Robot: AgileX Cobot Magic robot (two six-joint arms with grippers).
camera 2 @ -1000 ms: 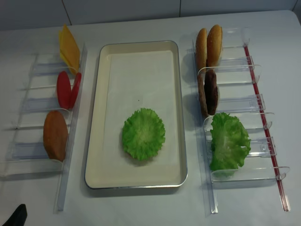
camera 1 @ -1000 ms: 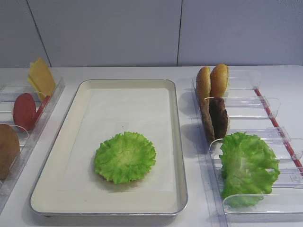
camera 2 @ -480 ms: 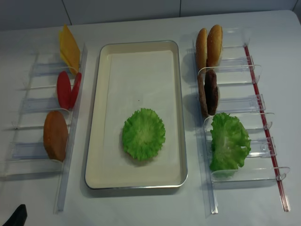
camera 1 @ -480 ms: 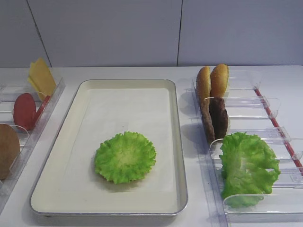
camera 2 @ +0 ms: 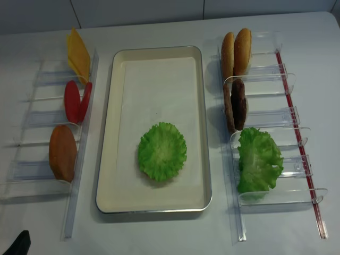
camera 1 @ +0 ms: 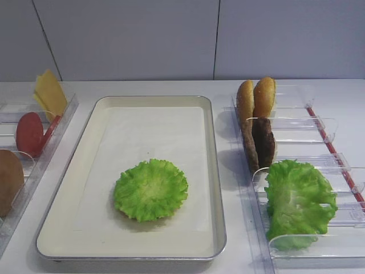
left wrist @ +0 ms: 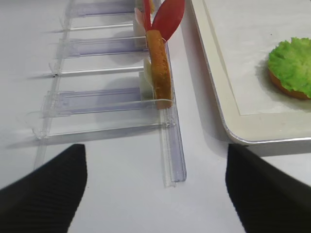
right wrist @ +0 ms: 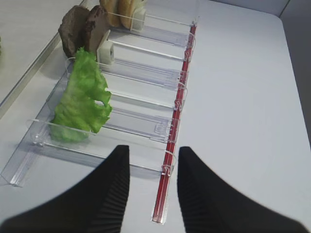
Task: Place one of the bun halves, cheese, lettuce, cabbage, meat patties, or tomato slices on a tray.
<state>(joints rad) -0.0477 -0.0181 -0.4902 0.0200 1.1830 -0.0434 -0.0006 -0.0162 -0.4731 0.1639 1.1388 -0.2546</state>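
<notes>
The lettuce [camera 1: 150,189] lies flat in the near half of the tray [camera 1: 154,98], on a bun half whose brown edge [left wrist: 284,90] shows beneath it. Both grippers are away from it. My left gripper [left wrist: 155,155] stands wide open over bare table near the left rack's front end. My right gripper [right wrist: 153,150] is open and empty above the right rack's near end. Cheese [camera 2: 78,53], tomato slices [camera 2: 74,101] and a bun half [camera 2: 62,152] stand in the left rack. Bun halves [camera 2: 236,48] and meat patties [camera 2: 235,104] stand in the right rack. Cabbage is in the right rack.
A bigger bunch of green leaves [camera 2: 257,159] fills the near slots of the right clear rack [camera 2: 287,196], which has a red strip [right wrist: 170,160] along its outer side. The left clear rack [left wrist: 97,102] runs beside the tray's left rim.
</notes>
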